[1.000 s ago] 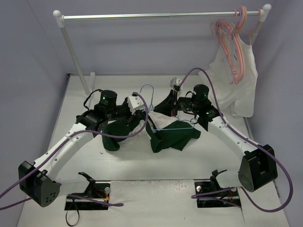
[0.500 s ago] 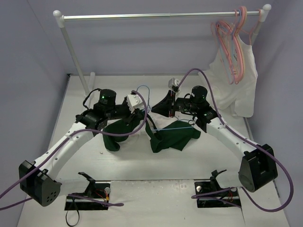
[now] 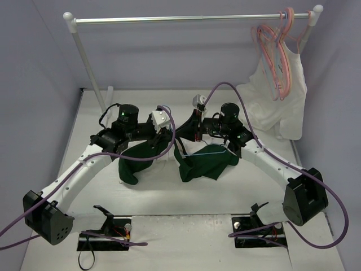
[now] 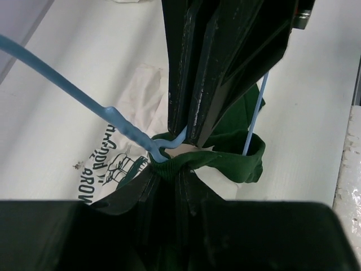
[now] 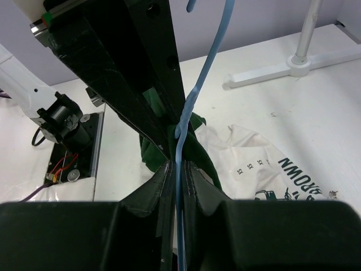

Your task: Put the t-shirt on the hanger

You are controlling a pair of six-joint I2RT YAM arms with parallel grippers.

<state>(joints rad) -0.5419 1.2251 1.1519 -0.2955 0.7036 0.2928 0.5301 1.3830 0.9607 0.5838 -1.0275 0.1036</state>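
The t-shirt (image 4: 225, 161) hangs bunched just below my tips, left gripper (image 4: 167, 178) clamped on its green neck, right gripper (image 5: 179, 165) clamped on the hanger (image 5: 198, 93) stem right opposite, so I'd draw the neck gently over one shoulder, no yanking.

Change record, one second span:
- Left gripper (image 3: 168, 134) and right gripper (image 3: 183, 133): the left barely moved, the right shifted slightly toward the left side of the table, staying tip to tip.
- Hanger (image 4: 127, 129): carried left with the right gripper, its hook now above the left wrist camera.
- T-shirt (image 3: 206, 165): dragged left, the left green sleeve (image 3: 128, 169) sagging lower, with less white cloth showing between the grippers.
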